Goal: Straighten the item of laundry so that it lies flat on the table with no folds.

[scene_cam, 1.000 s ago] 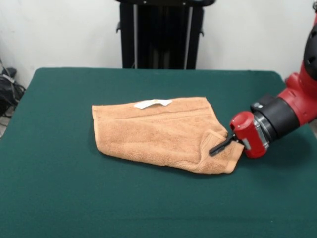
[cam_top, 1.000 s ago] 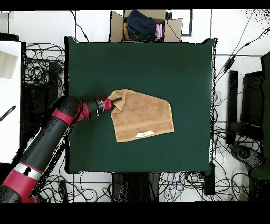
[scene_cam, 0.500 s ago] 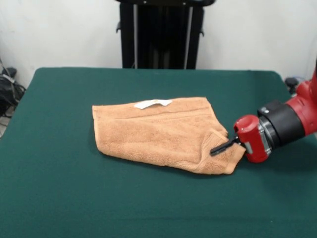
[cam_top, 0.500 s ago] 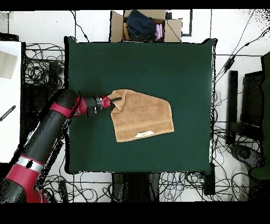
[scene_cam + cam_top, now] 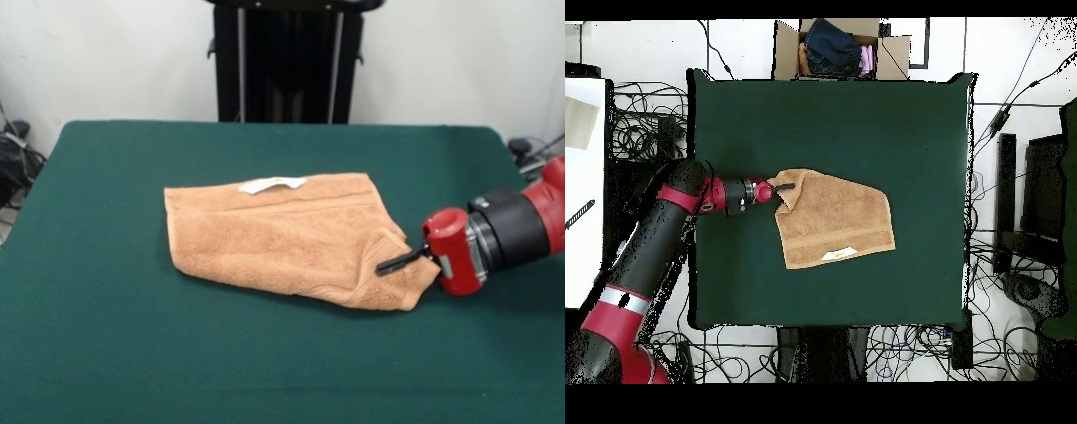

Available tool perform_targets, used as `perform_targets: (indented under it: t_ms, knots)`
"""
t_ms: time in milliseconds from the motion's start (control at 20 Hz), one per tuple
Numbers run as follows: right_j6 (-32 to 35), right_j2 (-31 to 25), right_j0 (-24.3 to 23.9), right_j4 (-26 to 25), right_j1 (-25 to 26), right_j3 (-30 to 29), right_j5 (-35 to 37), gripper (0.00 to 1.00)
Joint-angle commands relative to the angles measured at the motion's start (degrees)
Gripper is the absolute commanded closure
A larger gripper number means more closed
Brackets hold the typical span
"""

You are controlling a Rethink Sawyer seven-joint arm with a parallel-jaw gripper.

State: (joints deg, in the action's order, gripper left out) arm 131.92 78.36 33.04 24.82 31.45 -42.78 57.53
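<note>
Where the green cloth covers it, table [image 5: 132,353]: it fills most of the front view, wide and bare around the towel.
Arm [image 5: 521,231]: red and black, it lies low over the table and reaches in from about 3 o'clock in the front view; in the overhead view it comes from 7 o'clock and ends at the towel's 9 o'clock corner.
Towel [image 5: 282,234]: orange-tan terry, it lies near the table's middle, still doubled over, with a turned-up flap at its 4 o'clock corner in the front view.
Box [image 5: 840,48]: cardboard, with dark clothing inside, just beyond the table edge at 12 o'clock in the overhead view.
Claw [image 5: 397,260]: a dark finger lies across the flapped corner of the towel, touching the cloth; whether the claw is closed on the fabric or only resting on it, I cannot tell.
Label [image 5: 272,185]: white, on the towel's hemmed edge at 12 o'clock in the front view.
</note>
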Motion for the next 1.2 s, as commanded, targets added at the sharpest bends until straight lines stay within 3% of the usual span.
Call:
perform_targets:
  t_ms: [50,250,600,1200]
  knots:
    - [30.0,5.8,-5.5,8.0,9.0,15.1,8.3,1.0]
    - [36.6,14.1,-8.4,8.6,10.7,19.7,19.1,1.0]
    - [44.1,21.9,-13.2,10.3,11.6,26.1,33.9,1.0]
    - [51.9,27.5,-17.4,12.2,12.3,32.6,45.1,1.0]
